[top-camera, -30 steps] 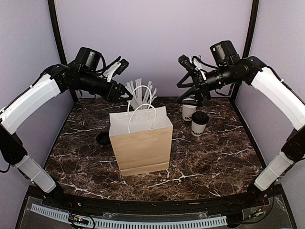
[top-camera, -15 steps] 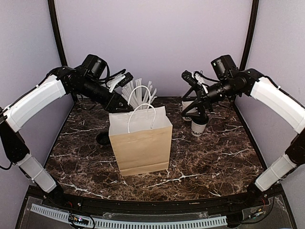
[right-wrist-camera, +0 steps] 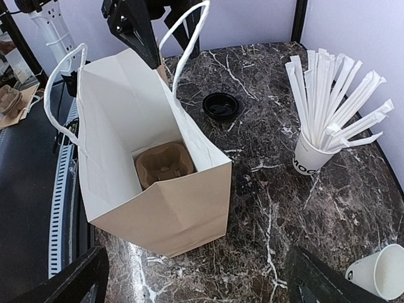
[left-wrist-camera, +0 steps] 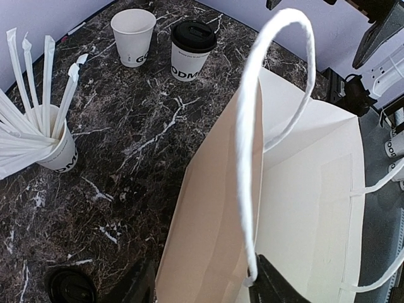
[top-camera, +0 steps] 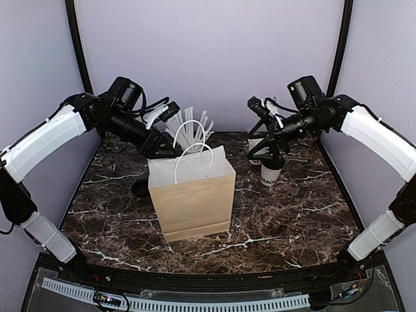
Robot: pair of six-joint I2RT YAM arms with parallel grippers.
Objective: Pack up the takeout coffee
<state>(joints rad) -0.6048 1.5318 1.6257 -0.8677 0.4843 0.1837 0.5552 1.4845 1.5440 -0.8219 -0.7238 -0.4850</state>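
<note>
One takeout coffee [left-wrist-camera: 191,53] stands on dark marbled table [top-camera: 292,214]; lilac walls [top-camera: 208,52]

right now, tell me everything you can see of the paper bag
The paper bag is tan kraft outside, pale inside, with two white cord handles. It stands upright and open on the marble table, a pulp cup carrier on its floor. The left gripper has its fingers either side of one rim; contact is unclear.

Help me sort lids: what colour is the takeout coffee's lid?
Black; the lid on the takeout coffee shows best in the left wrist view.
</note>
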